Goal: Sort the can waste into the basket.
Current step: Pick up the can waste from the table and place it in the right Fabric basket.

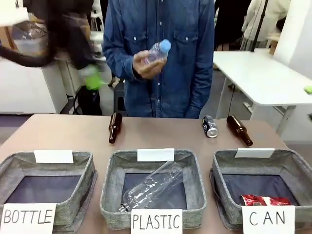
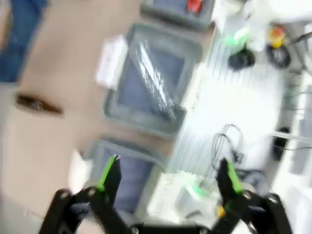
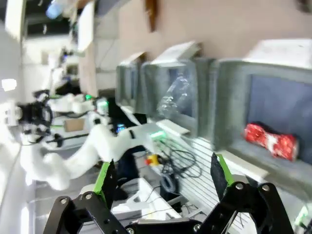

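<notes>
Tbl (image 1: 161, 136): dark can (image 1: 210, 126) outside basket (image 1: 292, 160), red can (image 1: 265, 200) in.

Read in black hand lettering: "BOTTLE" on left sign (image 1: 28, 218) at left basket (image 1: 14, 163), "PLASTIC" on middle sign (image 1: 156, 221) at middle basket (image 1: 109, 180), "CAN" on right sign (image 1: 267, 219) at right basket (image 1: 292, 158).

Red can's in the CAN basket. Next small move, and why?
Likely swing the right gripper, jaws open and empty, toward the dark can at the far right, beside a brown bottle. The red can already sits in the CAN basket, so the dark can is the only can waste still out.
</notes>
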Tool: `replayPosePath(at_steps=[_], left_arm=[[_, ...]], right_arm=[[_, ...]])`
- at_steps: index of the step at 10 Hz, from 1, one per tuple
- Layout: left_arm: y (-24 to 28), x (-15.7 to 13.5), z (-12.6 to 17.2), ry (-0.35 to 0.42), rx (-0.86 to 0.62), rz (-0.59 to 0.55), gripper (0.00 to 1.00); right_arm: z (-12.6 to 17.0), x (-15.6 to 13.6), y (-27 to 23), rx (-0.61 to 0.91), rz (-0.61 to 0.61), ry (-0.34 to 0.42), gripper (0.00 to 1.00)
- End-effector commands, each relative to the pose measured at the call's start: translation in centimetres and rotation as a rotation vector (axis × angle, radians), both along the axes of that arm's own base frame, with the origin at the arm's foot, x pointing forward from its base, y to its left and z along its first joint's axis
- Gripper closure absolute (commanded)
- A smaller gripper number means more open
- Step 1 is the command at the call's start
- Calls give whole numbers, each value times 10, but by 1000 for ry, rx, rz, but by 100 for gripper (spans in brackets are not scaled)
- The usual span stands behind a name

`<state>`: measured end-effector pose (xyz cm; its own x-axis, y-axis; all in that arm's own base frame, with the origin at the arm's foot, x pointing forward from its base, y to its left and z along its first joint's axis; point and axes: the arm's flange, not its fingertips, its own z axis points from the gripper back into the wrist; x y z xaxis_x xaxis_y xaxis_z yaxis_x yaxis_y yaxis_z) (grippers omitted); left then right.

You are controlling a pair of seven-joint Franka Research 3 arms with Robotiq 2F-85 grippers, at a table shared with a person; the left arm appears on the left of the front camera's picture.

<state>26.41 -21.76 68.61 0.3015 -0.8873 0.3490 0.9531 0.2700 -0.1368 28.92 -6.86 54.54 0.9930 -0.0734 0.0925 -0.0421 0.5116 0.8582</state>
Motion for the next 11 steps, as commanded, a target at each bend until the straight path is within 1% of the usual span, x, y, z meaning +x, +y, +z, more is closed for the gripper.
replayPosePath(at_steps=[1,2,3,4,5,6,7,8,9,11], left_arm=[[52,2,-25,218,-107,262,0],[97,16,-56,372,-228,354,0],[143,31,-96,496,-364,503,0],[181,40,-132,584,-546,554,0],[223,43,-171,630,-737,654,0],[258,39,-199,671,-843,768,0],[288,28,-219,689,-922,871,0],[305,12,-231,639,-952,948,0],[283,30,-218,701,-625,692,0],[283,30,-218,701,-625,692,0]], right_arm=[[5,20,47,105,24,5,0],[10,27,62,170,-6,38,0],[15,35,69,218,-75,116,0],[20,40,65,254,-136,186,0],[23,43,52,272,-158,221,0],[25,44,35,301,-163,214,0],[24,44,21,269,-214,211,0],[15,41,49,254,-132,203,0],[15,41,49,254,-132,203,0],[15,41,49,254,-132,203,0]])
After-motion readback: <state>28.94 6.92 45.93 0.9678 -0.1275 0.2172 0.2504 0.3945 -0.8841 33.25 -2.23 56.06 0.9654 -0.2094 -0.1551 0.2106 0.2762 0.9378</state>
